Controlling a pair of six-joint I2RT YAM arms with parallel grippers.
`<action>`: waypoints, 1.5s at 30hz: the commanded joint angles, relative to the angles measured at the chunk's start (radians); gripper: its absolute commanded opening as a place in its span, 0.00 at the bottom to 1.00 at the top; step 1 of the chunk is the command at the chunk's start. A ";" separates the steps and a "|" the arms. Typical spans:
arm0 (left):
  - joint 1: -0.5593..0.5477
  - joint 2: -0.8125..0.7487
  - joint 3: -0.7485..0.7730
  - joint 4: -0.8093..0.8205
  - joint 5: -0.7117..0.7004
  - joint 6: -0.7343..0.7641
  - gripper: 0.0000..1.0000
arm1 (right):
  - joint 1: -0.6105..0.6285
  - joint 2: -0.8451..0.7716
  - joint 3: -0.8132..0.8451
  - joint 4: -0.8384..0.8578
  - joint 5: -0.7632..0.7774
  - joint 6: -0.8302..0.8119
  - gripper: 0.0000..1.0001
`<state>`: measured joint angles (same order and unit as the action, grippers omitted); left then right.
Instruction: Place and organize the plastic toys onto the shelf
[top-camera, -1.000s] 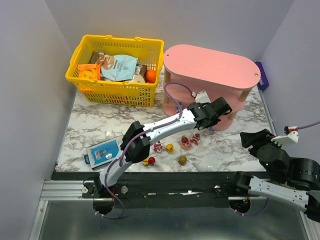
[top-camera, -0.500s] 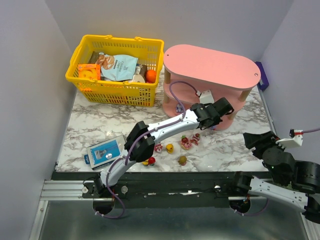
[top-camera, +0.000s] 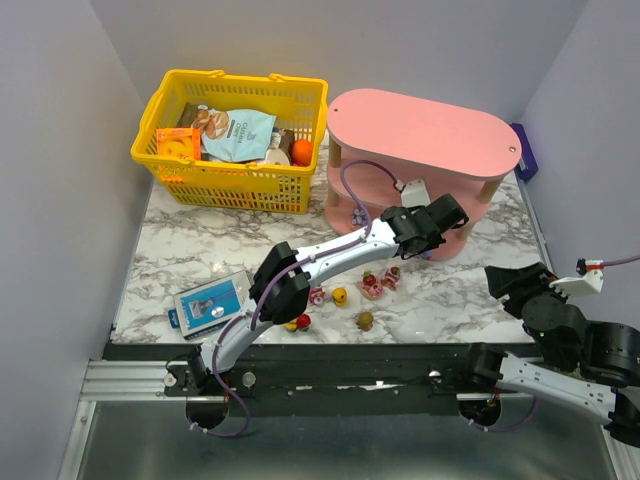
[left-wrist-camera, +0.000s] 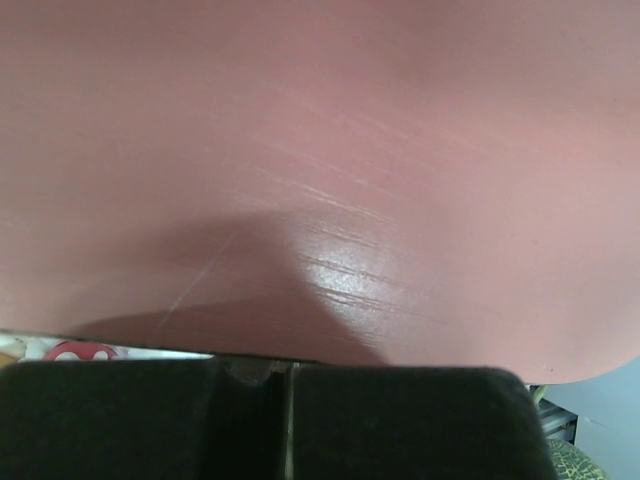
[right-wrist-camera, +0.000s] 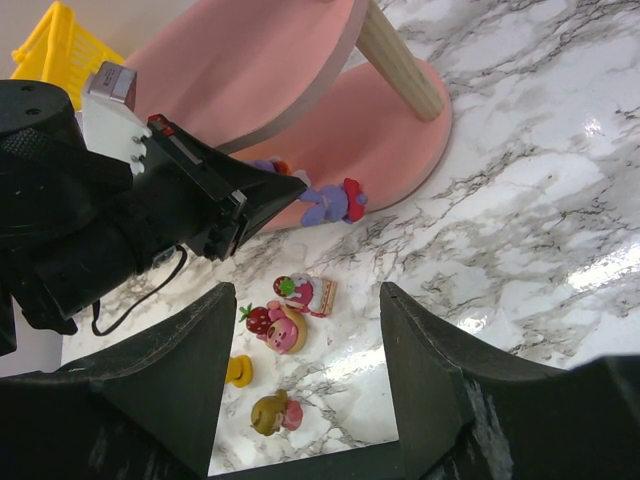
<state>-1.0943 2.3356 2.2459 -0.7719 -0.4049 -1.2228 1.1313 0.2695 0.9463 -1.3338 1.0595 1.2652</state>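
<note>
Marbled surface (top-camera: 190, 250) between grey walls carries a yellow basket (top-camera: 232, 175) of snack packets at the back left, with the pink shelf (top-camera: 425, 130) just beside it. Left hand (top-camera: 432, 222) is at the front edge of the shelf's middle board; its own camera sees little but pink board, and its fingers (left-wrist-camera: 400, 420) are pressed fully together with nothing seen between them, so it is judged empty. A purple toy with a red bow (right-wrist-camera: 335, 203) stands on the lowest tier near its front edge, just beyond that hand's tip; another small purple one (top-camera: 357, 214) shows further left inside the shelf, tier unclear. Loose toys (top-camera: 372, 286) lie scattered on the surface in front of the shelf, near the arm bases, unsorted. A flat blue box (top-camera: 210, 303) lies to their left. Right hand (right-wrist-camera: 300, 295) is held up at the right near edge, jaws wide apart, holding nothing, judged parked there to leave the left arm room. Task judged early, most toys not yet shelved. Risk noted: the closed hand is close enough to the bowed toy to knock it over
</note>
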 joint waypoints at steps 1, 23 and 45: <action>0.019 0.019 0.001 0.063 -0.048 0.017 0.00 | 0.001 -0.001 -0.015 -0.174 0.057 0.034 0.67; 0.033 0.007 -0.115 0.178 -0.074 -0.103 0.07 | 0.001 -0.003 -0.027 -0.183 0.056 0.045 0.67; 0.040 -0.044 -0.241 0.184 -0.161 -0.313 0.08 | 0.001 -0.006 -0.038 -0.186 0.056 0.051 0.67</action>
<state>-1.0920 2.2848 2.0525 -0.5396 -0.4751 -1.4727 1.1313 0.2695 0.9222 -1.3338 1.0618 1.2835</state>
